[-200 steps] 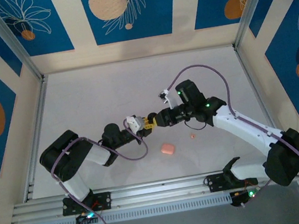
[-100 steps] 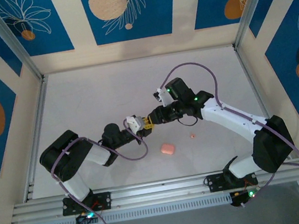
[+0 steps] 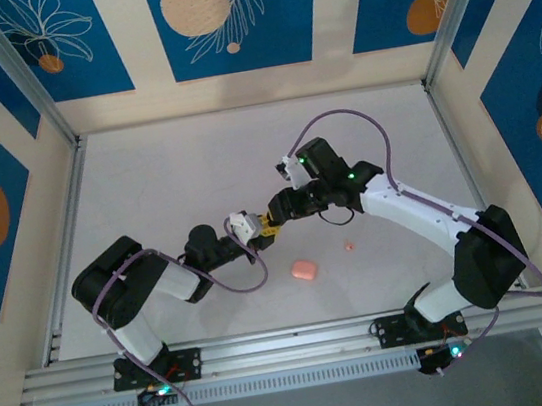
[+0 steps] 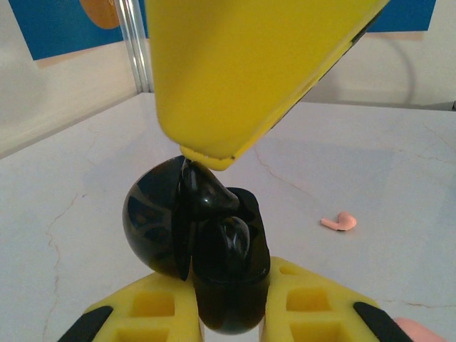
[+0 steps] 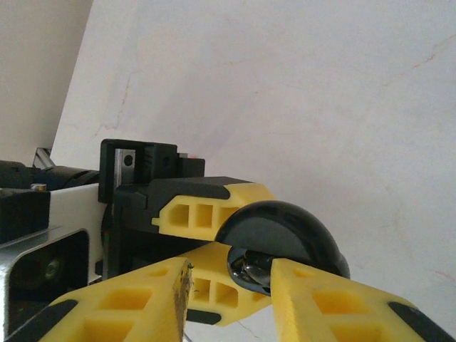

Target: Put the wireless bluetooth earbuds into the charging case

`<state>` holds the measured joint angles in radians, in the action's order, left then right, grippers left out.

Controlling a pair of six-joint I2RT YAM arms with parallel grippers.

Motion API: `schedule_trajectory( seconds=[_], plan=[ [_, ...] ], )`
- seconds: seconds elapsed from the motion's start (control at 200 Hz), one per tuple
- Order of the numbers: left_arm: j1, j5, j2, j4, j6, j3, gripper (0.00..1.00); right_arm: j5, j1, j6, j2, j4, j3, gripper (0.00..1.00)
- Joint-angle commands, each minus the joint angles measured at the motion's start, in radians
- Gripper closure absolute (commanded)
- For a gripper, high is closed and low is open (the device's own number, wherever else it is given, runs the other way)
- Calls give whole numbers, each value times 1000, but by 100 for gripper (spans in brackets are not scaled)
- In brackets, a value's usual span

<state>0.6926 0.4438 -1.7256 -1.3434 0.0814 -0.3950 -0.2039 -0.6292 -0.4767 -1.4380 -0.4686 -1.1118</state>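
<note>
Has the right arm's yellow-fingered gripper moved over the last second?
Yes. The right gripper and its black wrist shifted left, staying close to the left gripper's fingers.

Your charging case (image 4: 229, 288) is glossy black and rounded, pinched upright between the yellow fingers of the left claw (image 4: 231, 317), with its domed lid (image 4: 151, 214) swung open to one side. A black earbud (image 4: 209, 194) pokes up from its mouth. You can't make out whether the second one is seated inside.
</note>
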Motion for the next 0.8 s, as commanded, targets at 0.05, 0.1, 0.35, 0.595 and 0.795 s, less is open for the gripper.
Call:
schedule_trajectory(
  seconds=[0.05,0.1,0.35,0.595,0.795],
  plan=[
    [12,18,32,-23,10,8,82,18,-14,1,-28,-34,-34,65],
    [12,18,35,-22,11,10,82,27,-16,5,-34,-40,-37,65],
    [11,15,47,-12,15,13,82,97,-50,32,-64,-97,-66,65],
    [12,9,50,-11,14,14,82,167,-81,46,-66,-125,-69,69],
    [11,10,57,-11,14,13,82,200,-88,46,-68,-124,-71,69]
  ],
)
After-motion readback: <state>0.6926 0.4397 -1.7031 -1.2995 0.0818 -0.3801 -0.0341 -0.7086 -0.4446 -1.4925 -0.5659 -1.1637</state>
